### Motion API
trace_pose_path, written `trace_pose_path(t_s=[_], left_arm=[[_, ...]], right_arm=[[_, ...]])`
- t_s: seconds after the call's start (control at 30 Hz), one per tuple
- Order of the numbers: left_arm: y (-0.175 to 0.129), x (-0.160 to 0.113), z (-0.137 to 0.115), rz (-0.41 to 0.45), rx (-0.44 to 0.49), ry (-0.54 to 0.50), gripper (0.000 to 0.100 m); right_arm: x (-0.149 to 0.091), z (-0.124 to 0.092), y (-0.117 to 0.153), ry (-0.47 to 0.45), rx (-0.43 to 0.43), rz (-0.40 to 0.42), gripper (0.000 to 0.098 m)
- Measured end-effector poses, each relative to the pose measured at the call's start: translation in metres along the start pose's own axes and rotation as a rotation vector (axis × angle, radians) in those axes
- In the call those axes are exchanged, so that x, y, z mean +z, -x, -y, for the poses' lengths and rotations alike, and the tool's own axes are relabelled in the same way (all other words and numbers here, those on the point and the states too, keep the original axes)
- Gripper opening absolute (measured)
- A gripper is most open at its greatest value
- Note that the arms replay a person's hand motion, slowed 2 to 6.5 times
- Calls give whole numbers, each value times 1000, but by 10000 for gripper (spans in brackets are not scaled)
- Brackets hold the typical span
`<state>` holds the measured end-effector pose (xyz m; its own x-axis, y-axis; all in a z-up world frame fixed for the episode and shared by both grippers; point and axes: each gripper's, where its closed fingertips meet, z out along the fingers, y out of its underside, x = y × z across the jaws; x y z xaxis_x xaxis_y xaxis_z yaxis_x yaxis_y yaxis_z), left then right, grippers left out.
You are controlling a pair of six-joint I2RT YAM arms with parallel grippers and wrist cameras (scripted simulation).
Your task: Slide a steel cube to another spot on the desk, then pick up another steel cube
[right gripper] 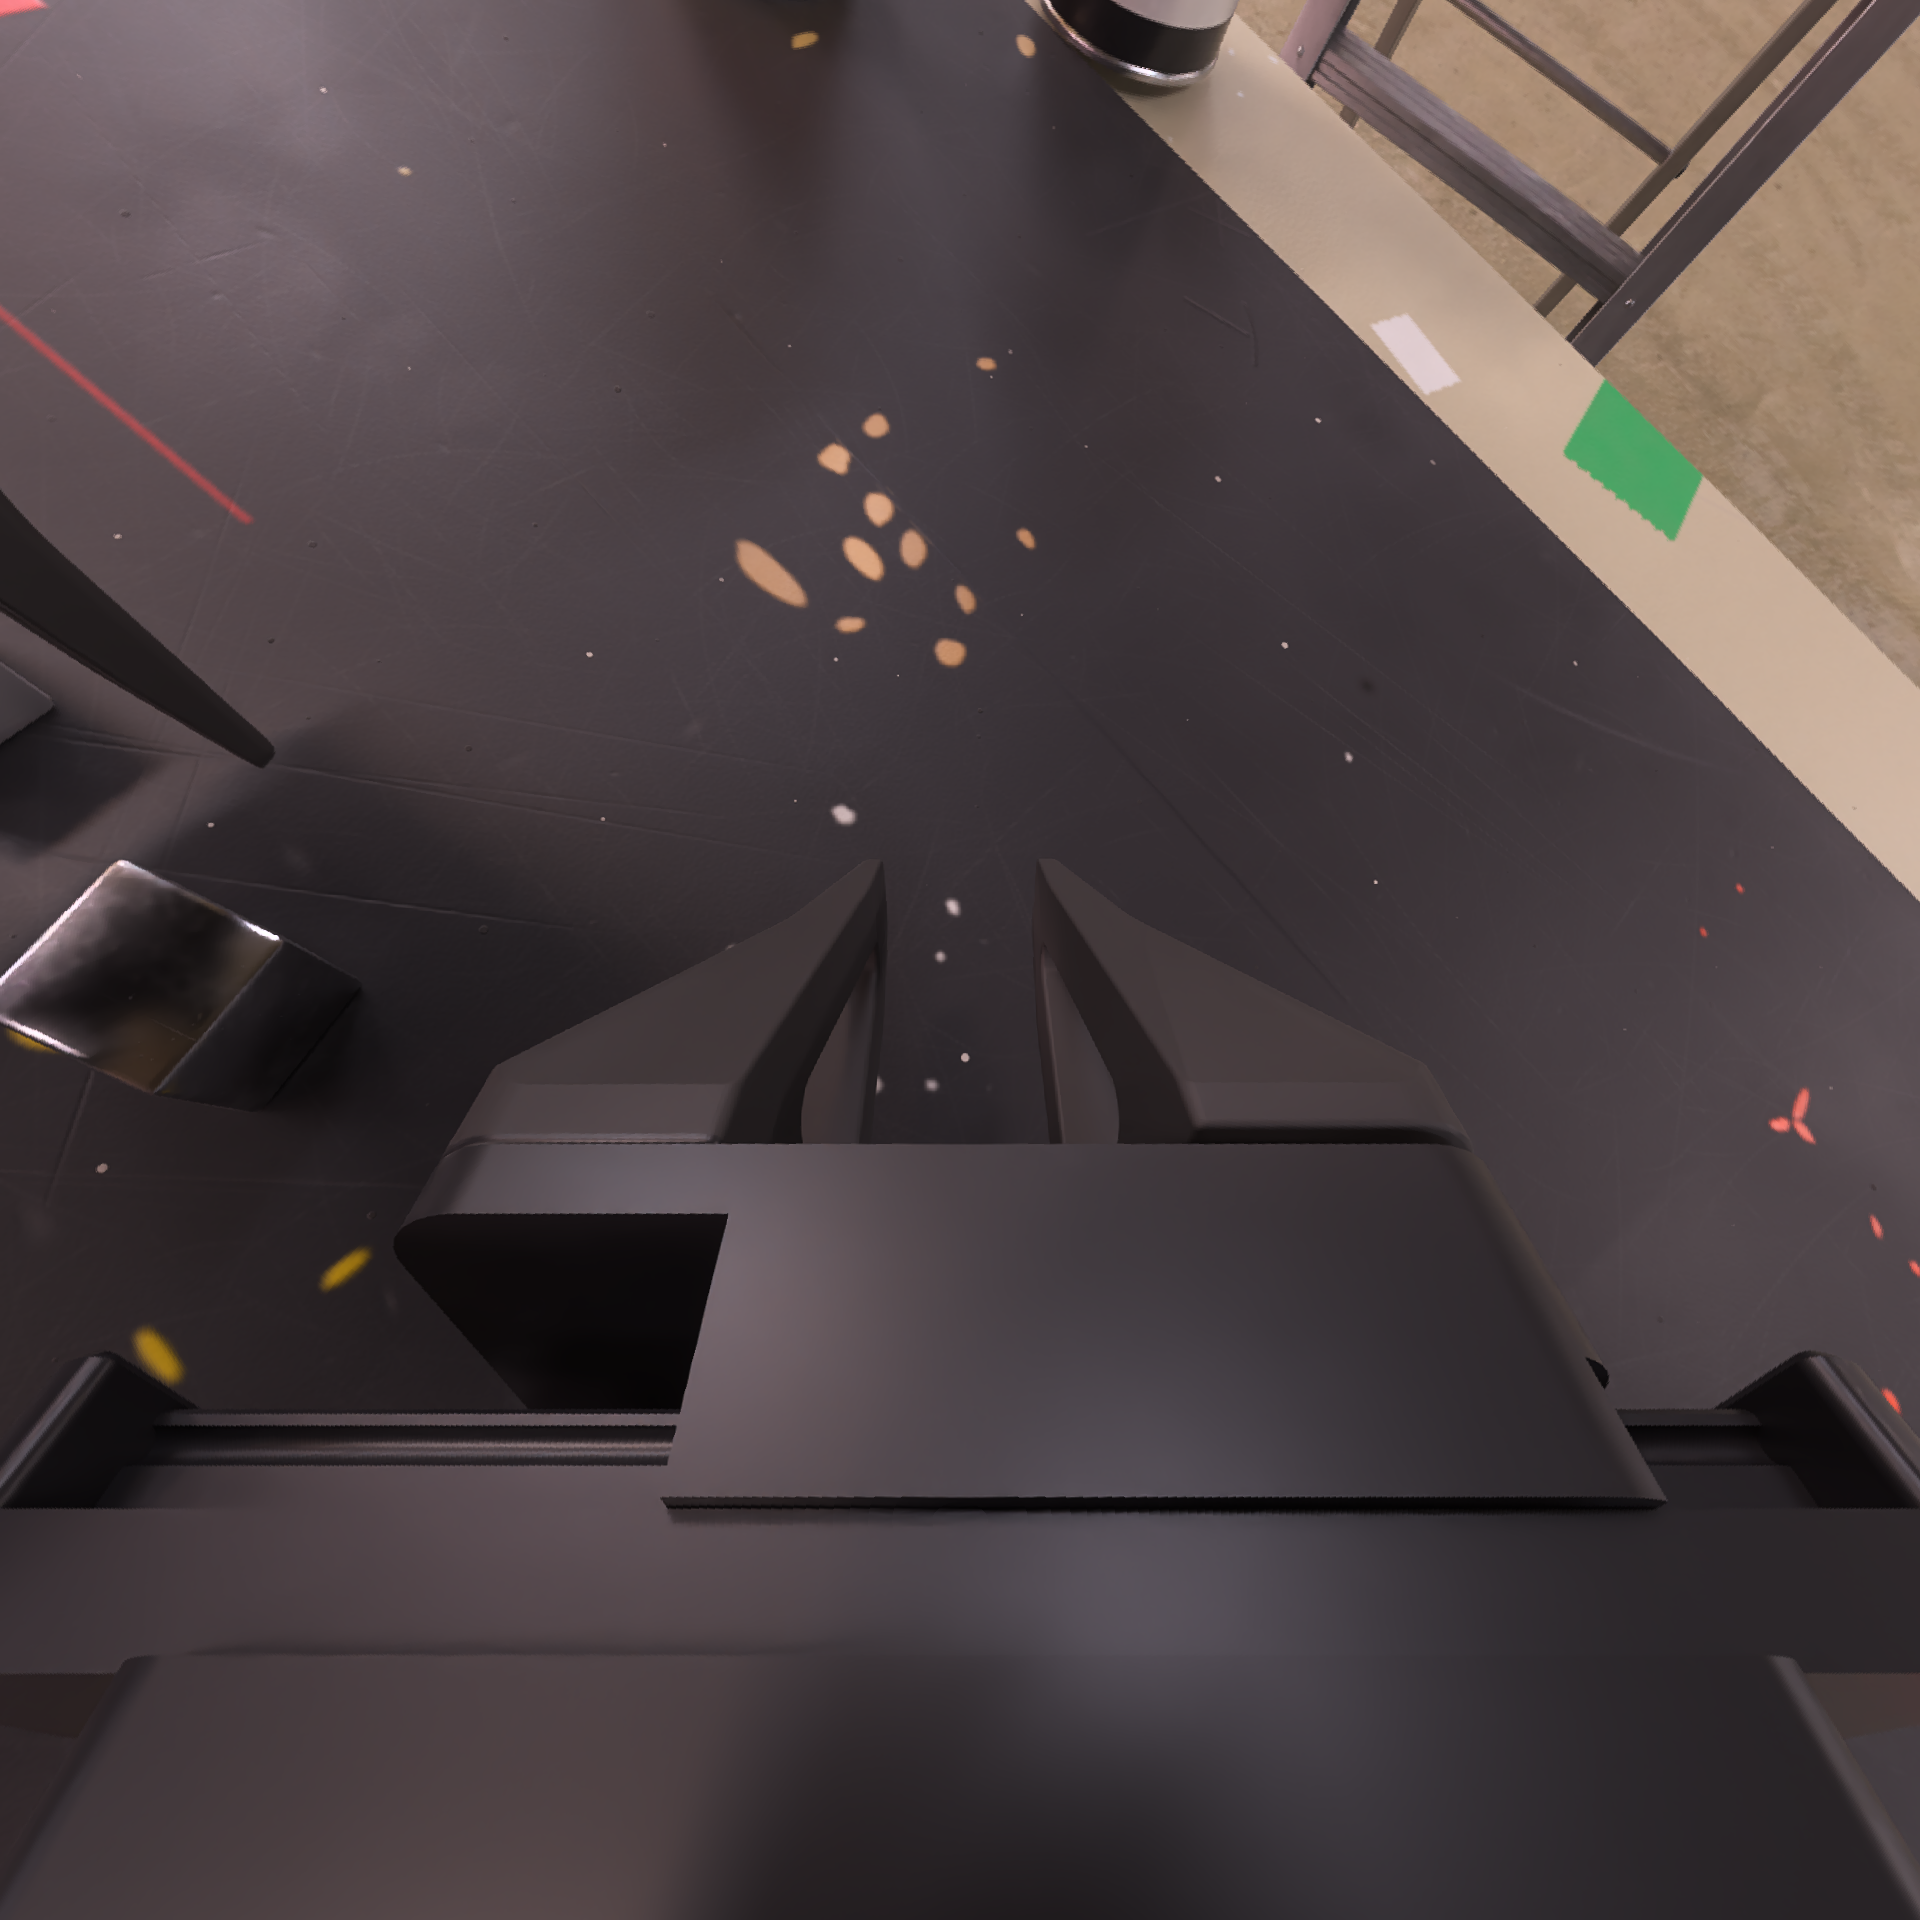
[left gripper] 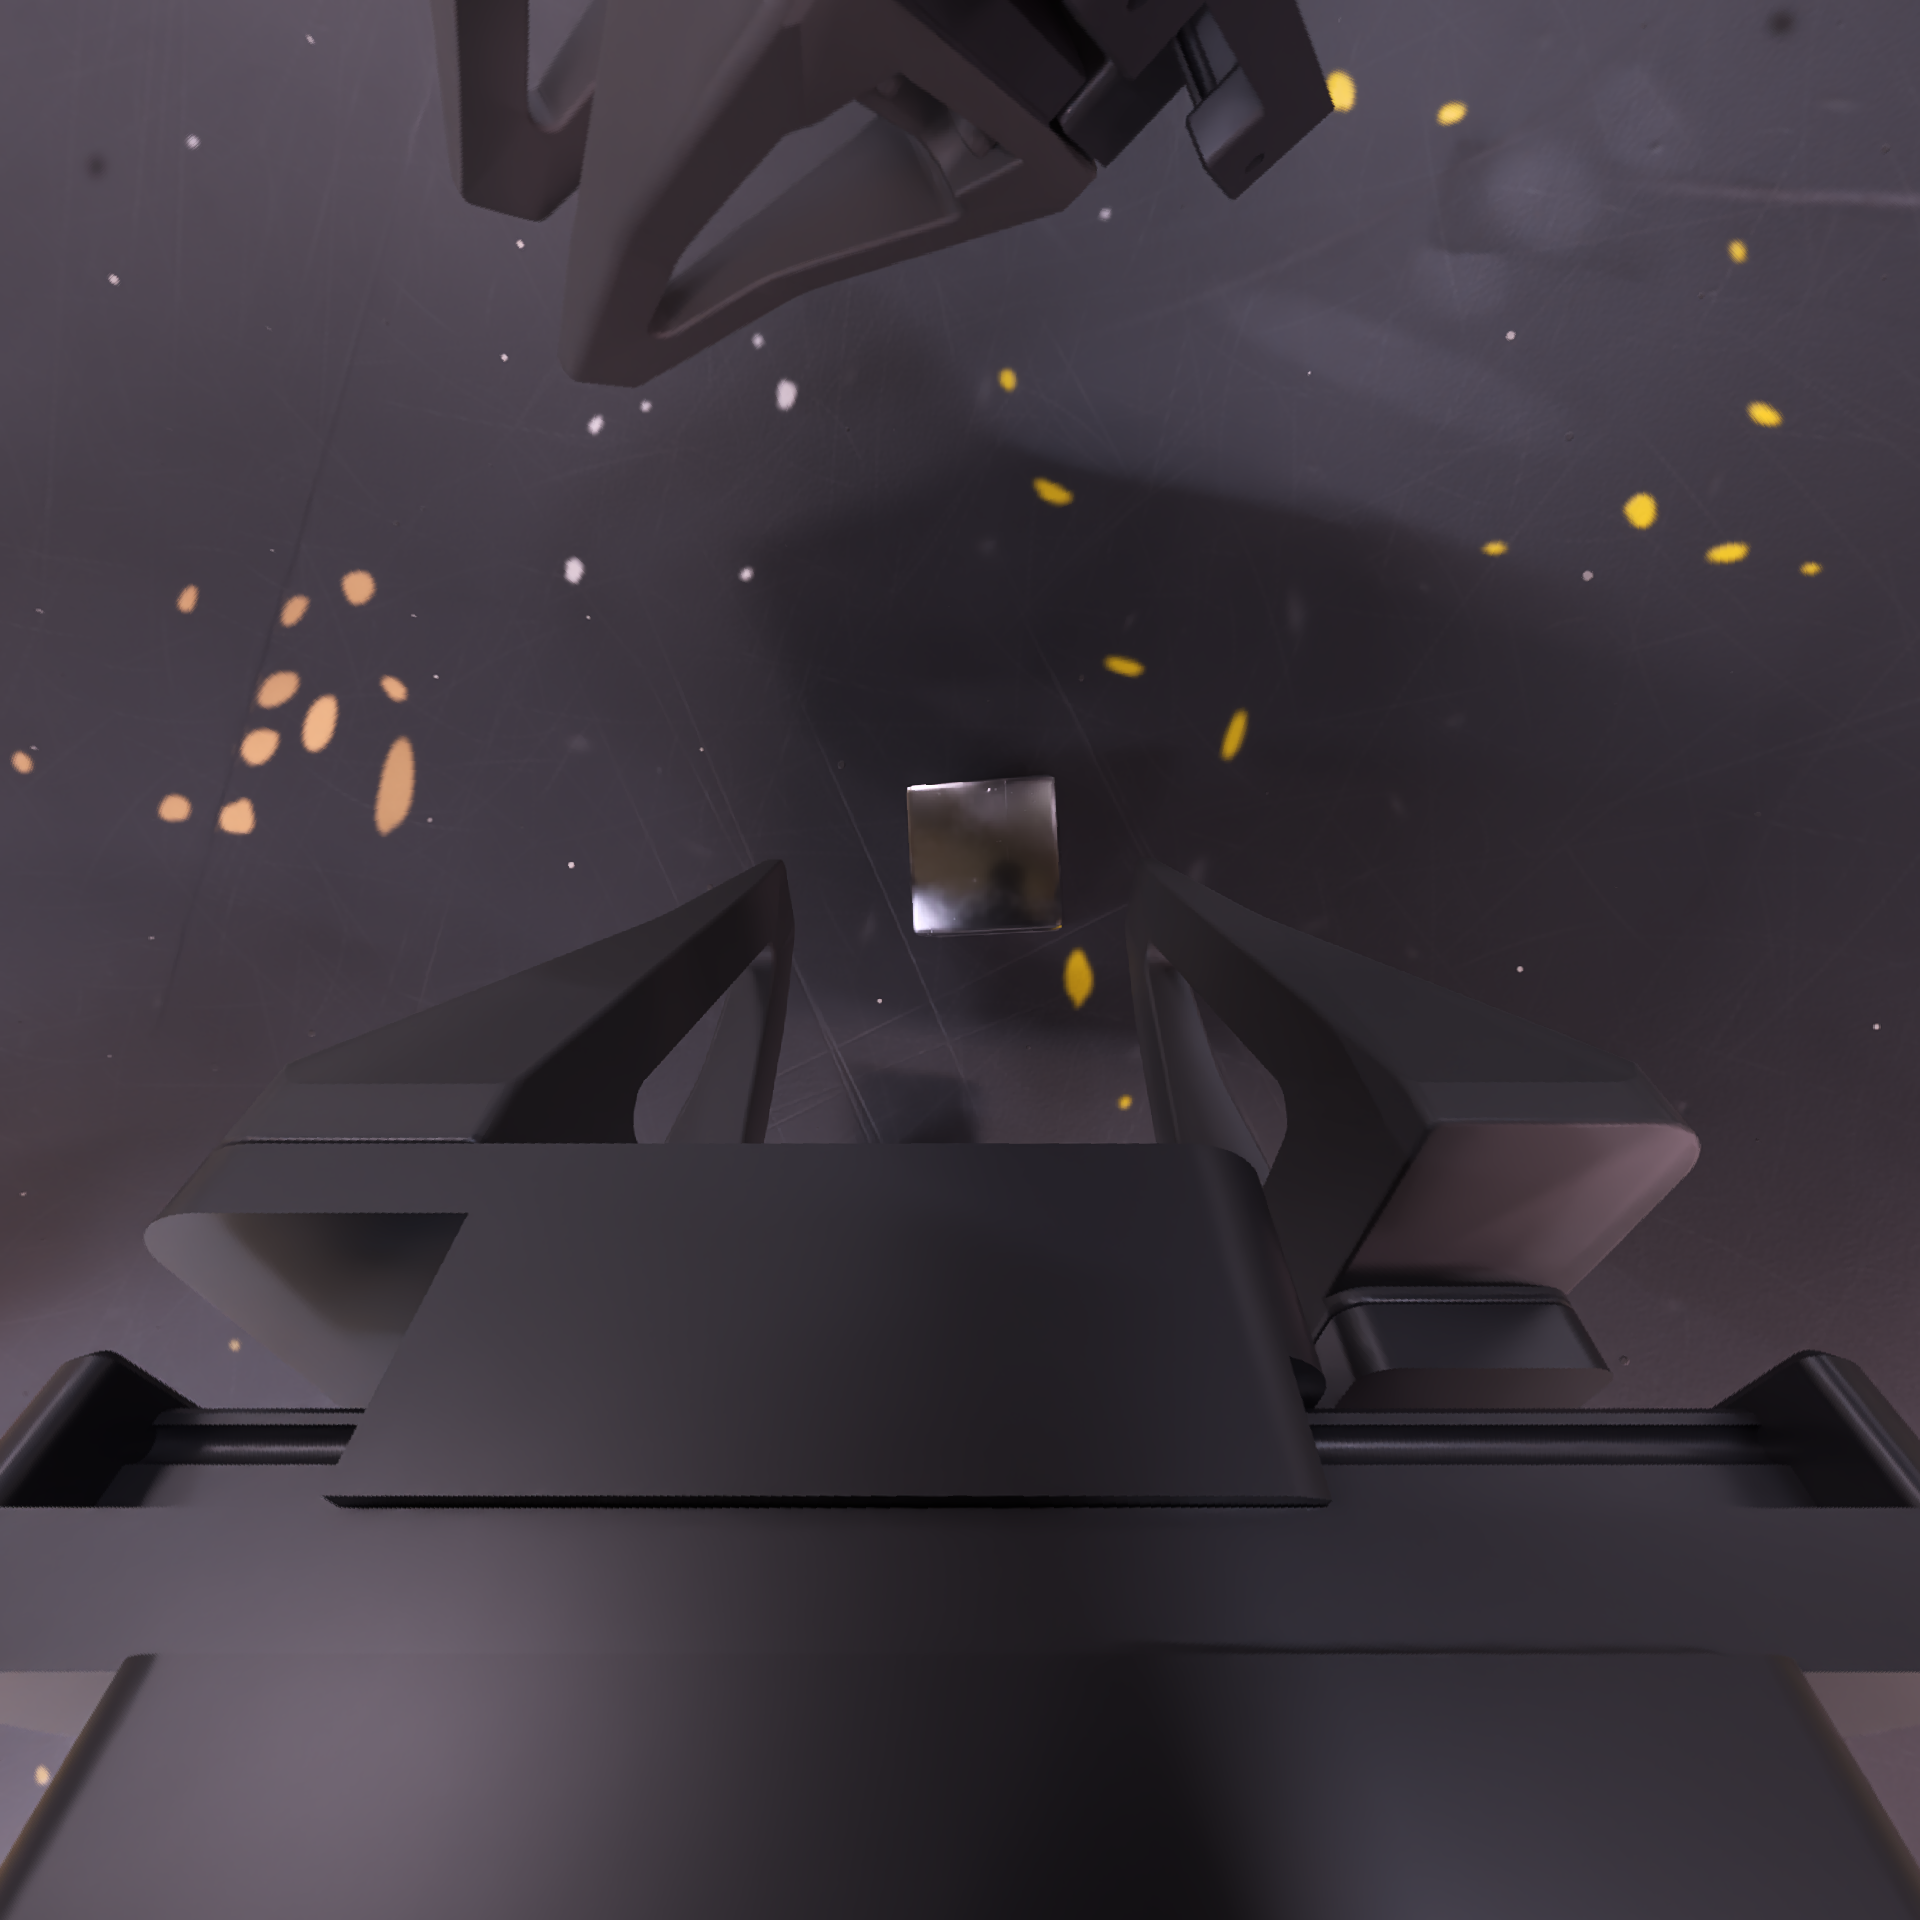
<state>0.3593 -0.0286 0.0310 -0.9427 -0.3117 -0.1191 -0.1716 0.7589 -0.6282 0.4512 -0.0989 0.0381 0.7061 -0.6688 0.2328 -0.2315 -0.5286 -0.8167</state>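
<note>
The left end effector (left gripper: 961,883), fingers apart, hangs above the steel cube (left gripper: 983,854) mid-frame; off-centre descent could knock it. The right end effector (right gripper: 961,883) is narrowly parted, empty.

A dark-banded can (right gripper: 1138,31) is cropped by the right wrist view's top edge; the left edge clips a steel cube (right gripper: 156,987).

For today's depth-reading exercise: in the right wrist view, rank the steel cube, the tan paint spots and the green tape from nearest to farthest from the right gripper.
1. Steel cube, on the desk, at the left of the right gripper.
2. Tan paint spots, ahead.
3. Green tape, on the desk's far right edge.
</note>
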Motion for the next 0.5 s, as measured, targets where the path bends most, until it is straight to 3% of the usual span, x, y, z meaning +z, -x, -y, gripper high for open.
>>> trace_pose_path(t_s=[0.5], left_arm=[[-5, 15, -2, -35, -54, 42, 456]], right_arm=[[0, 0, 0, 2, -4, 1, 237]])
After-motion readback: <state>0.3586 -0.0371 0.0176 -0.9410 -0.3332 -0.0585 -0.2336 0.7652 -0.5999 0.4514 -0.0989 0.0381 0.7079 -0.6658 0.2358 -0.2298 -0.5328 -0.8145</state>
